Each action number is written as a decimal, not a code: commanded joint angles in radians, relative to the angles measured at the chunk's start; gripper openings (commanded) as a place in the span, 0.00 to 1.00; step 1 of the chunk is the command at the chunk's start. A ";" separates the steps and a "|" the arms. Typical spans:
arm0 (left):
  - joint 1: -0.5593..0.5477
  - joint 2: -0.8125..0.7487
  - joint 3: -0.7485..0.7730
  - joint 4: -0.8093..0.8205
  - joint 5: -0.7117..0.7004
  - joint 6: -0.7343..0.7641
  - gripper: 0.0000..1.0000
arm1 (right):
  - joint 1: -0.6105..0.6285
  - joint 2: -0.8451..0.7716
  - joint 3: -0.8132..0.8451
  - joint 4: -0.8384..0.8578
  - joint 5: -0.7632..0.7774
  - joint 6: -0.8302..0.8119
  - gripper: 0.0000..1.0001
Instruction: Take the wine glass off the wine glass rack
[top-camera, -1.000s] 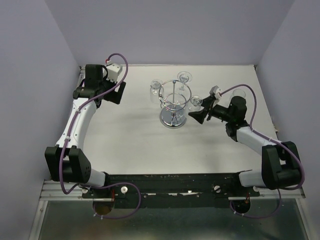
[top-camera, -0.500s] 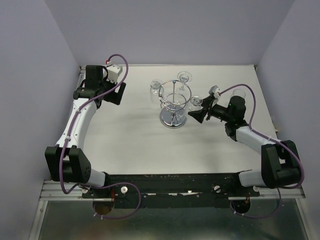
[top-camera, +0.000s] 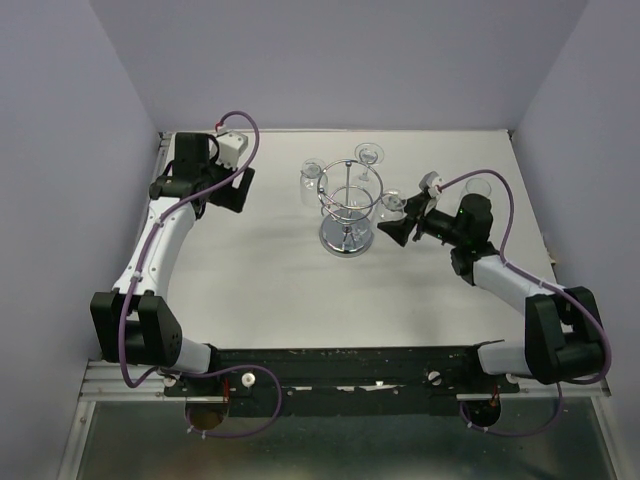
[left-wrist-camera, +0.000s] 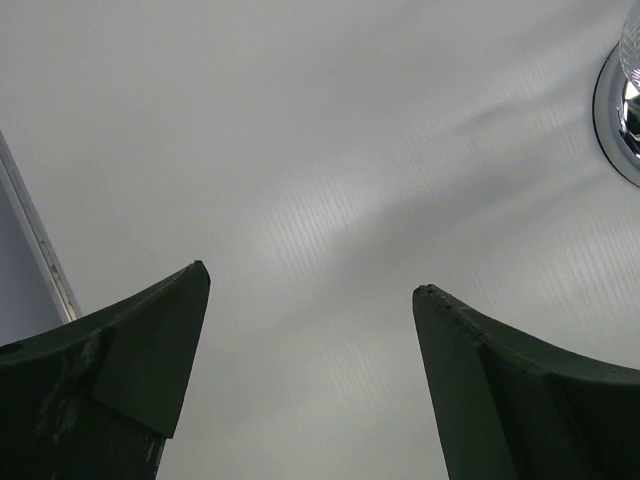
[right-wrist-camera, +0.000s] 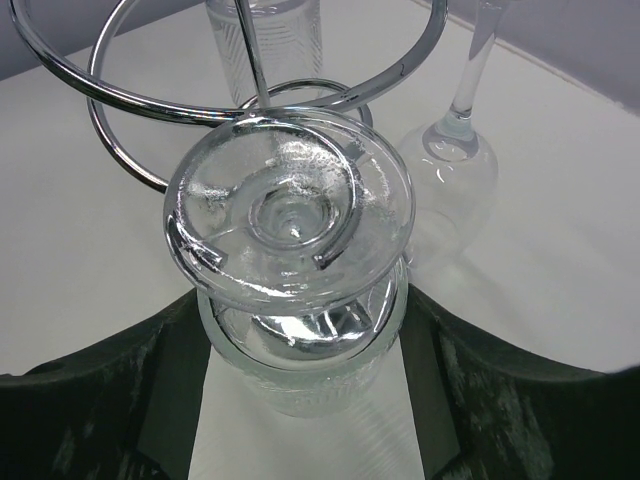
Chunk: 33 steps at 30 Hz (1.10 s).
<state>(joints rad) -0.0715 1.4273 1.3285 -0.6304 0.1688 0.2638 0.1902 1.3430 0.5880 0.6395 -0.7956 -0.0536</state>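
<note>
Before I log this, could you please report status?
Left end effector open, away from the wine glass rack. Right end effector shut on hanging wine glass. Second glass hangs close beside it.

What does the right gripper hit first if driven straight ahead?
The hanging wine glass: its bowl already sits between the right gripper fingers, though contact is unclear. Just behind it stand the hoop and post of the wine glass rack.

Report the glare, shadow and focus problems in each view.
Top external: even light, faint shadow left of the wine glass rack; clear glasses nearly vanish against the white table. Left wrist: jaws dark and soft-edged, rack base a glaring sliver at the right edge. Right wrist: sharp highlights on the wine glass foot and chrome ring; jaws underexposed.
</note>
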 joint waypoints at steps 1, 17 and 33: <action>-0.014 -0.025 -0.018 0.008 0.017 -0.009 0.99 | 0.005 -0.041 0.003 -0.015 0.053 -0.014 0.48; -0.031 -0.051 -0.026 0.067 0.011 -0.015 0.99 | 0.005 -0.165 0.009 -0.175 0.116 -0.055 0.45; -0.175 -0.341 -0.035 0.040 0.158 0.270 0.97 | 0.005 -0.439 0.097 -0.702 0.119 0.023 0.44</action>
<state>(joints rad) -0.1658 1.2251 1.2804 -0.5426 0.1806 0.3412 0.1909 0.9642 0.5999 0.1120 -0.6544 -0.0597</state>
